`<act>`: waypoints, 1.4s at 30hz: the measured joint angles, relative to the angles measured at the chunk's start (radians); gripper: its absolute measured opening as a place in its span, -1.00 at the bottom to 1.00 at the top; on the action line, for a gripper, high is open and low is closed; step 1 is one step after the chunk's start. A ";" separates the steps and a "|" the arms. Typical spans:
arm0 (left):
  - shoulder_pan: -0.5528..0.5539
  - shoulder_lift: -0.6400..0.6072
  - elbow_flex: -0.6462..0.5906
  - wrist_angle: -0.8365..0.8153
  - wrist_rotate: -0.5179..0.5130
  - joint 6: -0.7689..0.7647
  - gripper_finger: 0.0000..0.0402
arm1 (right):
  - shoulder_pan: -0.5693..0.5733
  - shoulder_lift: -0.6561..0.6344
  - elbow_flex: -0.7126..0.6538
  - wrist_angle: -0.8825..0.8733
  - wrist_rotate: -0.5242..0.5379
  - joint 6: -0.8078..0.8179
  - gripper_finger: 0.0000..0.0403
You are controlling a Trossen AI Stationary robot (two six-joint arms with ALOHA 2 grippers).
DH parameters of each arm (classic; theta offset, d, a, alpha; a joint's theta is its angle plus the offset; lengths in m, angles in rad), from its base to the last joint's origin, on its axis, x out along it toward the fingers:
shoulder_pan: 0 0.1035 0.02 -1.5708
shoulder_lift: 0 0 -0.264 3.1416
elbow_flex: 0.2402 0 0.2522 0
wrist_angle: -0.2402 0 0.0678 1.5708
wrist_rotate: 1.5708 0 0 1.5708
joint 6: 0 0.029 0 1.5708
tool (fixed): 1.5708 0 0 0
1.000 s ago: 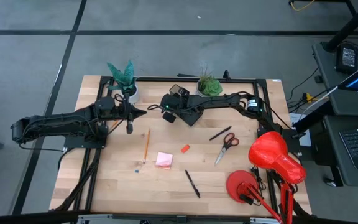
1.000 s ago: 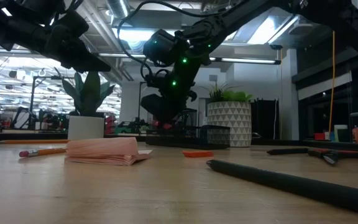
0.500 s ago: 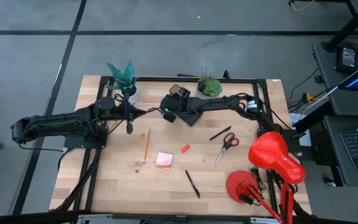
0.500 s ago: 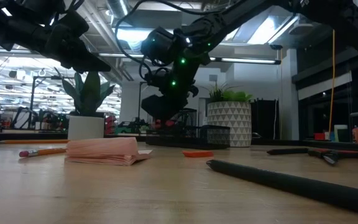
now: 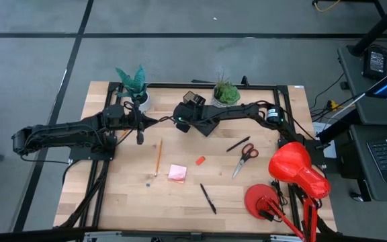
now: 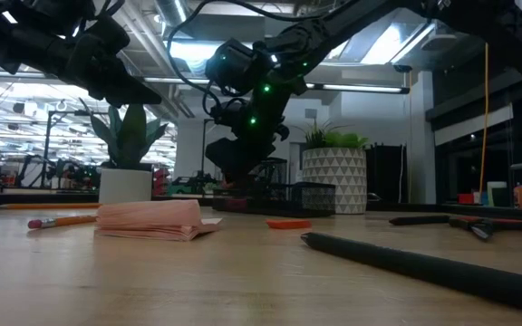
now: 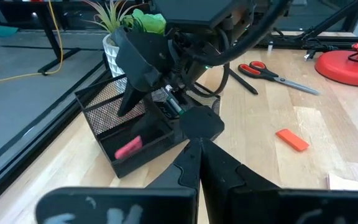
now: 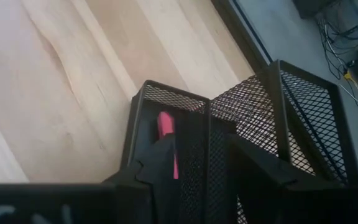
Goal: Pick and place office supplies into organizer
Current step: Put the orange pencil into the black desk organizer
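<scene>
- left gripper [image 5: 154,122] hovers beside organizer [image 5: 202,123], jaws pressed together, empty
- pencil [image 5: 158,157], sticky pad [image 5: 177,173] on tabletop [image 5: 126,195]
- right gripper [image 5: 178,124] over organizer, jaws slightly apart, empty; pink eraser [image 7: 128,147] inside
- scissors [image 5: 245,158] right

The small black wire-mesh organizer [image 7: 129,134] stands at the upper middle of the high view, with a flat pink eraser [image 7: 128,147] lying in its low compartment (a taller mesh compartment rises at one end). Below it on the wood lie an orange-yellow pencil [image 5: 158,156], a pink square sticky-note pad [image 5: 177,173] and a small orange-red eraser [image 5: 200,160]. Right of centre, red-handled scissors [image 5: 245,158] lie beside a thin black pen [image 5: 237,144]; another black pen [image 5: 208,198] lies lower centre.
</scene>
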 joint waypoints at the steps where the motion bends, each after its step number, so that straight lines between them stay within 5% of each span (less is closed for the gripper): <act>1: 0.000 0.000 0.000 0.000 0.000 0.000 -0.99 | 0.000 0.000 0.000 0.000 0.000 0.000 -0.22; 21: 0.000 0.000 0.000 0.000 0.000 0.009 -0.99 | 0.075 -0.013 0.127 -0.090 -0.007 -0.122 -0.16; 30: -0.001 -0.001 0.001 0.010 0.008 0.009 -0.99 | 0.095 -0.164 0.120 -0.191 -0.158 -0.152 -0.35; 36: -0.009 0.001 0.001 0.013 0.010 0.005 -0.99 | 0.127 -0.319 -0.084 -0.096 -0.159 -0.120 -0.66; 42: -0.035 0.005 0.001 0.016 0.009 0.026 -0.99 | 0.170 -0.510 -0.516 0.309 -0.172 -0.062 -0.96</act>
